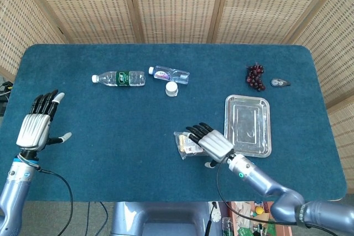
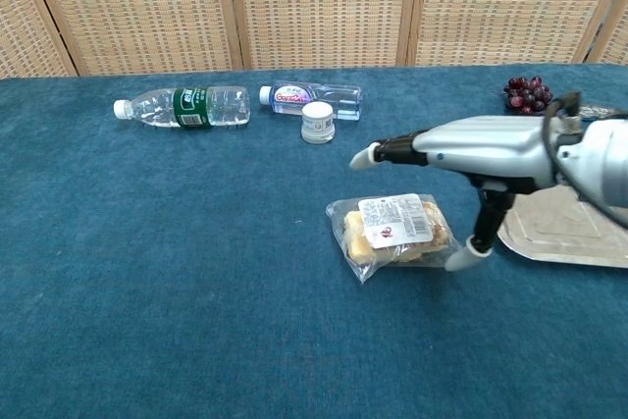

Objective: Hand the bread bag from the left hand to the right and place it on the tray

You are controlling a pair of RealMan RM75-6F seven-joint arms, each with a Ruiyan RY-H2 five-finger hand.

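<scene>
Glossy metal tray [image 1: 248, 125] – matt cloth

Both of the robot's arms are smooth silver-grey tubes. The left hand [image 1: 36, 128] and right hand [image 1: 212, 143] share a ribbed silver metal back, black fingers and pale whitish fingertips. A blue-green ring marks each wrist. A thin black cable loops away from each forearm. In the chest view, the right hand [image 2: 461, 144] shows a glossy silver shell.
</scene>
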